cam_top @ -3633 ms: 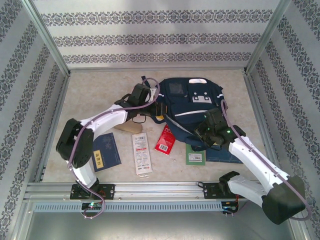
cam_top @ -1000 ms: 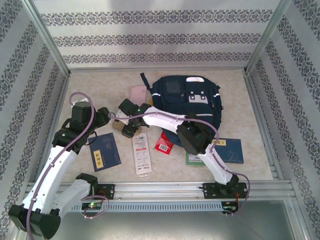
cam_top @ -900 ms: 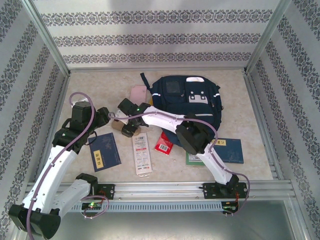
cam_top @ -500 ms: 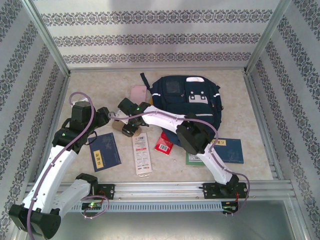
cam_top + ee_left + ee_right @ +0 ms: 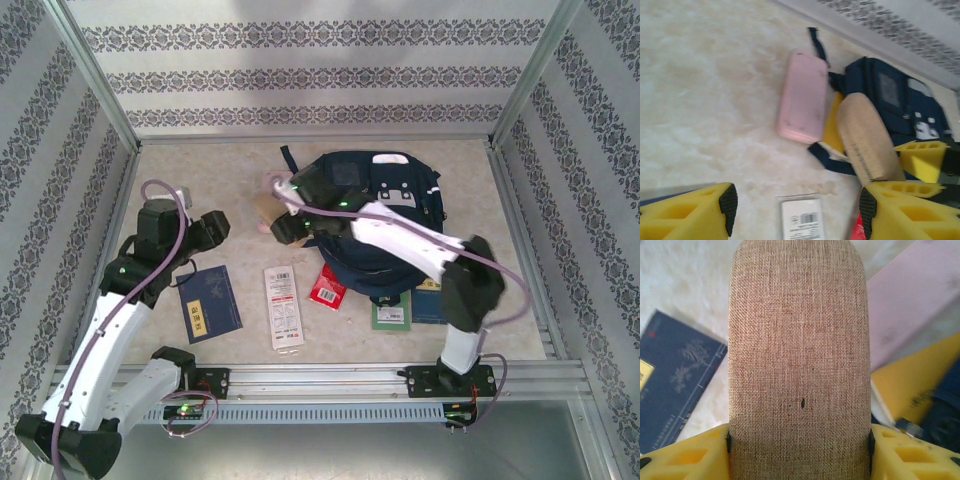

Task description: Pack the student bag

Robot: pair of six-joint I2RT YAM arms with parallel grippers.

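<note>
I had the right end effector (image 5: pixel 799 438) clamped on the tan woven pouch (image 5: pixel 800 365), gripping it across its width. The left end effector (image 5: pixel 797 210) hung over the desk (image 5: pixel 200 175) with its jaws apart and nothing in them. The student bag (image 5: pixel 400 185) lay flat at the far middle of the desk, and the pouch sat just left of it, beside a pink case (image 5: pixel 804 102).

I judged this to be the carrying step: the pouch was gripped but not yet in the bag. The next move called for bringing it right, over an opening in the bag. I could not tell which pocket was unzipped, so that needed checking first.

As for writing, the white packet (image 5: pixel 801 220) showed a barcode. The blue book (image 5: pixel 210 303) carried a yellow label, and the red packet (image 5: pixel 328 285) had white lettering. Both were too small to read.
</note>
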